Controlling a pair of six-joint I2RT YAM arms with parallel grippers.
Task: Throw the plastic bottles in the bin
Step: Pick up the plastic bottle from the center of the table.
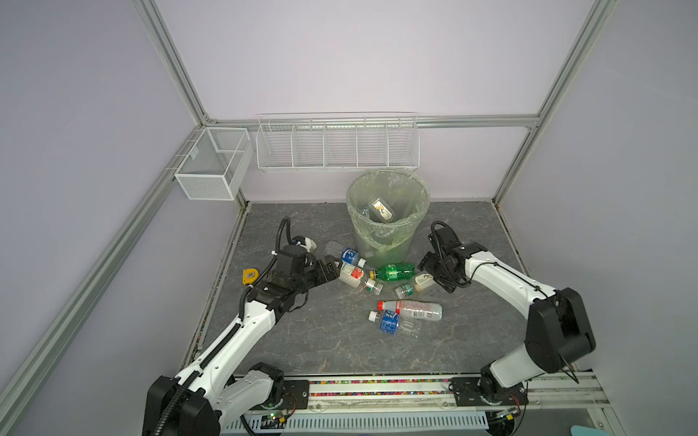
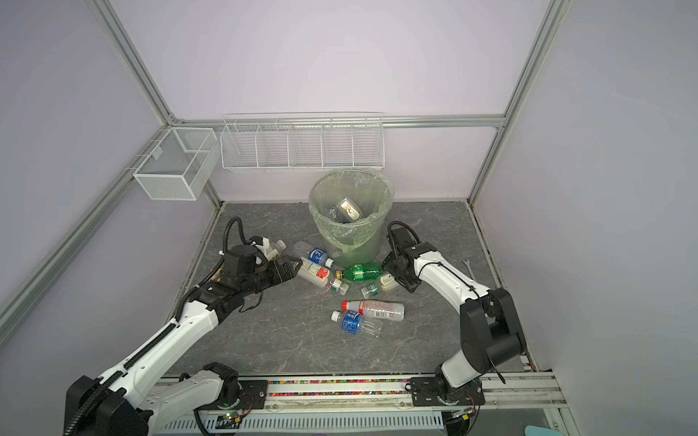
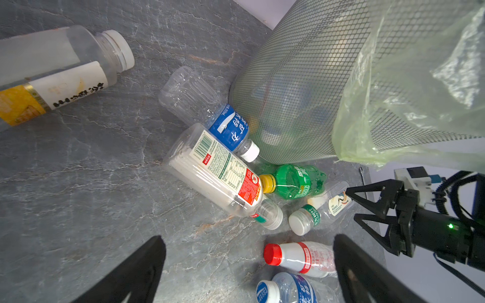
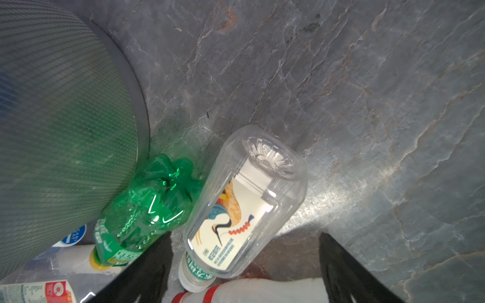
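Top views, left arm (image 1: 234,332): glossy white shell, black joints; left gripper (image 1: 334,270) fingers spread, empty, tips beside red-and-white-label bottle (image 1: 350,275).
Top views, bin (image 1: 387,256): round, translucent pale green, crinkled liner (image 1: 372,231); square bottle (image 1: 381,210) inside; rear of veined grey table (image 1: 302,339).
Left wrist, plastic bottles (image 3: 228,128): smooth and ribbed, mostly clear, lying loose at the bin's mesh-textured foot.
Right wrist, right gripper (image 4: 245,233): black fingers apart, straddling clear crane-label bottle (image 4: 244,210); contact unclear; dimpled green bottle (image 4: 149,204) against bin.
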